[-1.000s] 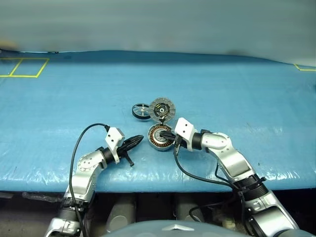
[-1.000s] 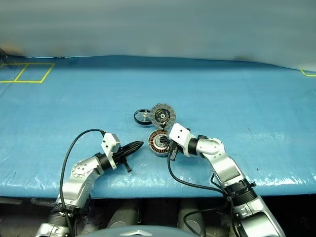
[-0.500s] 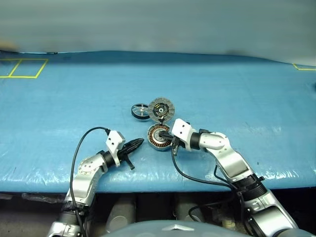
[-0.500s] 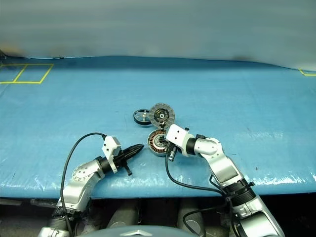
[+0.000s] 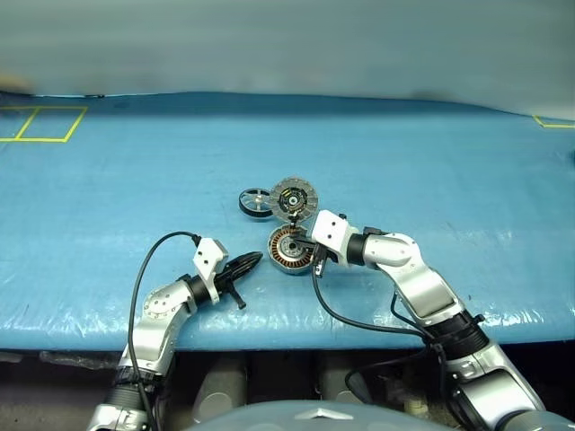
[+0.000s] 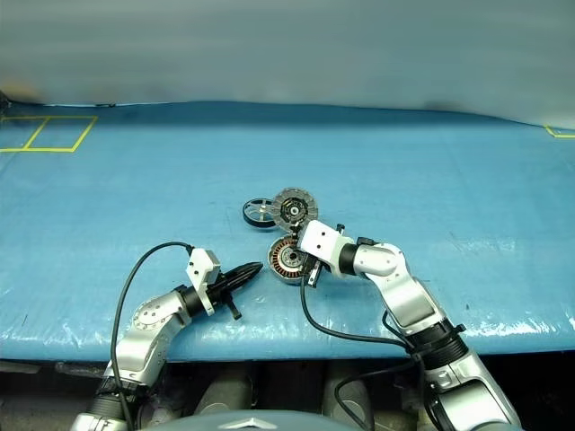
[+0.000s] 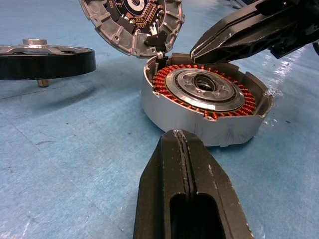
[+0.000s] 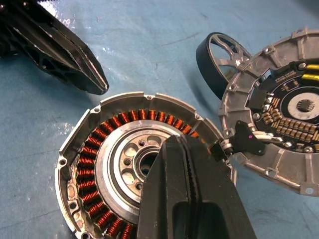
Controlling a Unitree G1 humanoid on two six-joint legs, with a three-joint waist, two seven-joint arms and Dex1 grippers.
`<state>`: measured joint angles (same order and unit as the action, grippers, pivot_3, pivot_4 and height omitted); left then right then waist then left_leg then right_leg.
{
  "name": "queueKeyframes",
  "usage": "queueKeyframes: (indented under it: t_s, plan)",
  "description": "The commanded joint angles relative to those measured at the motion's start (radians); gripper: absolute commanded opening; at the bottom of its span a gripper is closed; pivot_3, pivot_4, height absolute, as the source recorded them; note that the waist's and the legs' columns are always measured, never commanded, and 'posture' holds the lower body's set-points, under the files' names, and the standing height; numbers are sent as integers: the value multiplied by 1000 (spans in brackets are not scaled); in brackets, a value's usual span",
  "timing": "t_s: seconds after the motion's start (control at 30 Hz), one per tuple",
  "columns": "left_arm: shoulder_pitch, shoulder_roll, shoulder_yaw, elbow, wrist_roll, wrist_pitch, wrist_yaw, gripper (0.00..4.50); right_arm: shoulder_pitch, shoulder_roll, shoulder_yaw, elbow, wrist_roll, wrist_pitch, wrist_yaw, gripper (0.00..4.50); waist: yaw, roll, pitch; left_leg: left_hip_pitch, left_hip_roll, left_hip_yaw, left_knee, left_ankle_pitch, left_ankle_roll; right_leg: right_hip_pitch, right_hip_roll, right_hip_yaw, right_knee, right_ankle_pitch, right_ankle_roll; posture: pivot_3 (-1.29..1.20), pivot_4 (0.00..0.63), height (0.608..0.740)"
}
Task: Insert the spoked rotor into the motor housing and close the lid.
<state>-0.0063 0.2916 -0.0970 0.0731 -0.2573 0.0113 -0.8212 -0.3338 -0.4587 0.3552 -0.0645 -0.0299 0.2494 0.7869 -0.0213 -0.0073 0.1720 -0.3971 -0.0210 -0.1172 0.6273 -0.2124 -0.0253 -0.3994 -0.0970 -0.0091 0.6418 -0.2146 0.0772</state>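
Observation:
The motor housing lies open on the blue table, its copper windings ringing a silver centre. The lid stands tilted up from the hinge on the housing's far rim, with its inner face showing. The spoked rotor lies flat to the left of the lid. My right gripper is shut and holds nothing. Its tip hangs over the windings beside the hinge. Just left of the housing, my left gripper is also shut and holds nothing, pointing at the housing's wall.
A crinkled blue sheet covers the table, and its front edge runs close under both arms. Yellow tape squares mark the far left corner, and more yellow tape the far right.
My right gripper has rolled a little about its own axis over the housing. The left gripper, housing, lid and rotor have stayed put.

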Motion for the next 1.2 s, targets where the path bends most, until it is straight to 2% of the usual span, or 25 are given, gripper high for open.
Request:
queueKeyframes:
  t_s: [0.03,0.3,0.5,0.7,1.2]
  plan:
    - [7,-5,4,-24,-9,-21,9,0,-11,7,-4,-11,-1,-15,3,14,0,0,0,0,0,0,0,0,0,0,0,0,0,0,0,0,150,740]
    - [10,-2,5,-23,-6,-25,15,0,-1,2,4,-1,-24,-11,-6,14,0,0,0,0,0,0,0,0,0,0,0,0,0,0,0,0,150,740]
    - [1,0,15,-21,-4,-33,24,0,10,30,-67,-77,63,-10,-8,14,0,0,0,0,0,0,0,0,0,0,0,0,0,0,0,0,150,740]
    - [-1,7,17,-14,-5,-35,23,0,34,18,-59,-118,98,3,26,14,0,0,0,0,0,0,0,0,0,0,0,0,0,0,0,0,150,740]
    - [2,10,23,-15,-4,-38,35,0,36,27,-25,-19,63,2,25,14,-1,0,0,0,0,0,0,0,0,-1,0,0,0,0,0,0,150,740]
